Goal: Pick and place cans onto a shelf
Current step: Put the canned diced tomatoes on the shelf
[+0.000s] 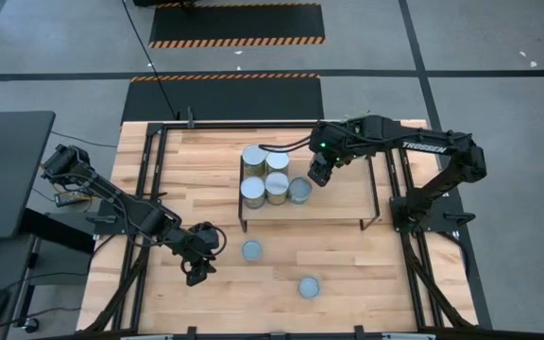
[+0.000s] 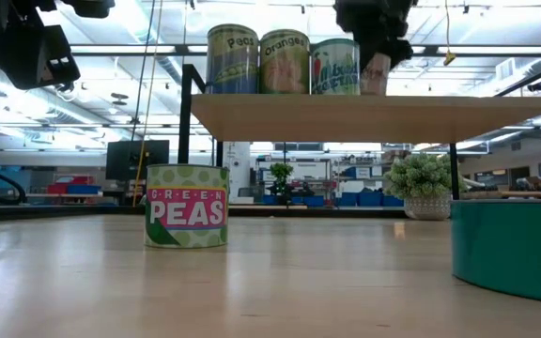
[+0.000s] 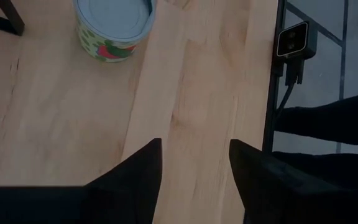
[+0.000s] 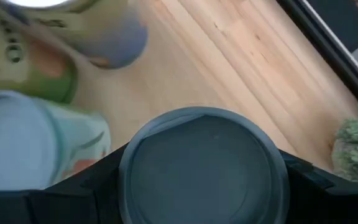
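The light-wood shelf (image 1: 338, 210) (image 2: 364, 117) stands mid-table with several cans (image 1: 264, 175) (image 2: 256, 58) upright on its left part. My right gripper (image 1: 314, 179) (image 4: 204, 186) is over the shelf, just right of that group, shut on one more can (image 1: 299, 190) (image 4: 204, 165) with a grey round top. Two cans stand on the tabletop: a green peas can (image 1: 252, 250) (image 2: 186, 221) (image 3: 114, 25) and a teal one (image 1: 309, 286) (image 2: 510, 249). My left gripper (image 1: 196, 269) (image 3: 194, 168) hangs half open over bare wood near the front left, short of the peas can. My right gripper has the can's round wall (image 4: 124, 180) pinched between its two fingers (image 4: 86, 190), one on each opposite side just below the top rim. The fingers slant steeply down from the table's right. The can stays upright. Whether its base touches the shelf, I cannot tell.
Bare shelf board lies to the right of the cans. Black frame rails (image 1: 395, 179) run along the table's sides. A small camera (image 3: 293, 42) sits at the near edge. A potted plant (image 2: 423, 183) (image 4: 356, 146) stands beyond the shelf.
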You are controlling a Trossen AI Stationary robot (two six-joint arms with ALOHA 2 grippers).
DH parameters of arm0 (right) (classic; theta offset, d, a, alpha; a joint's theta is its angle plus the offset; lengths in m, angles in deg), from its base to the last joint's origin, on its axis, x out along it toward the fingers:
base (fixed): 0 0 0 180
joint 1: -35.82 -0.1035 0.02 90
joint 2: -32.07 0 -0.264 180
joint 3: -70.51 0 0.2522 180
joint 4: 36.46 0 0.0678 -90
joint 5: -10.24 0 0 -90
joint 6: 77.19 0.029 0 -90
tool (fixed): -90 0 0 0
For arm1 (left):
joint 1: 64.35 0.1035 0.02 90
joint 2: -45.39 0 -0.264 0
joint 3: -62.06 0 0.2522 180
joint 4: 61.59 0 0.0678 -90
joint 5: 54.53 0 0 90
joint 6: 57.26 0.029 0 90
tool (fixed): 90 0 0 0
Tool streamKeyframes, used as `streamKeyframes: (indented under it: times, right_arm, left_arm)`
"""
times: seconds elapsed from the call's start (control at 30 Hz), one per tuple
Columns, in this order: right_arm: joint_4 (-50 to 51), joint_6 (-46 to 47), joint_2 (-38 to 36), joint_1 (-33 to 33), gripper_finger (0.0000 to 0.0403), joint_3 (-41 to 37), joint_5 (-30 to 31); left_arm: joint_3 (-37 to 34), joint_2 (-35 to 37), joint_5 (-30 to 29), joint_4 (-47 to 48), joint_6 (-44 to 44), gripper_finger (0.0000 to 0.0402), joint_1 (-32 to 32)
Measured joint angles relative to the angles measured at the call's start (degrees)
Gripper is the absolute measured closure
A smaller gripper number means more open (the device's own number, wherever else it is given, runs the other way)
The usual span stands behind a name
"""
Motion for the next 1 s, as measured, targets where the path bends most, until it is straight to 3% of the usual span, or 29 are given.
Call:
streamKeyframes:
  times: [0.37,0.8,1.0]
  right_arm:
    - [3.40,3.00,-0.09,-0.84,0.0102,-4.59,-3.46]
    - [7.06,5.08,-0.07,-11.80,0.0102,-4.91,-4.50]
    - [4.47,10.87,-0.07,-16.89,0.0102,-4.91,-0.10]
  left_arm:
    - [0.00,0.00,0.00,-0.02,-0.37,0.0209,0.00]
    - [0.00,0.00,0.02,-0.02,-0.37,0.0209,0.00]
    - [0.00,0.00,0.02,-0.01,0.04,0.0209,0.00]
